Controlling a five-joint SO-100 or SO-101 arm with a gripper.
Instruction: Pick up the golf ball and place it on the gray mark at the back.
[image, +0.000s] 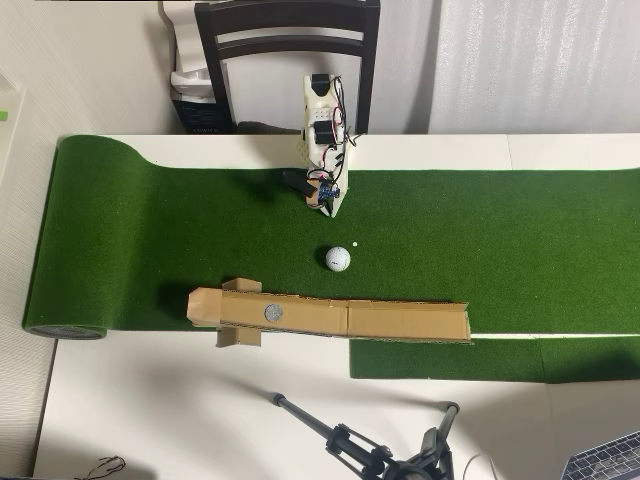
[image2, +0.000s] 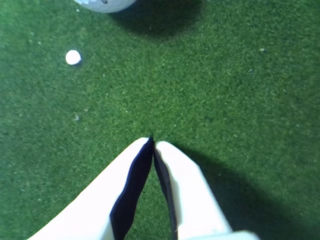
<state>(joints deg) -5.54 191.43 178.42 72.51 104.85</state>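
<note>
Green artificial turf (image: 500, 240) runs as a long strip across a white table (image: 150, 420), its left end rolled up near the table's left edge in the overhead view. Behind the table's far edge stands a dark wooden chair (image: 290, 40) against pale curtains, and a black tripod (image: 370, 450) lies on the bare white surface at the near edge. A long tan cardboard ramp (image: 400, 320) lies along the turf's near edge, and the gray mark (image: 273, 312) sits on its left part. The white arm (image: 322, 120) reaches in from the far edge of the turf, and its claw (image2: 152, 141) points down at the grass with the two white fingers (image2: 180, 190) pressed together at the tips, holding nothing and touching only the turf, as far as the wrist view shows. The golf ball (image: 338, 259) rests on the turf near the middle of the strip, between the claw and the cardboard, apart from both. A tiny white dot (image: 355, 243) lies on the grass just beside the ball.
</note>
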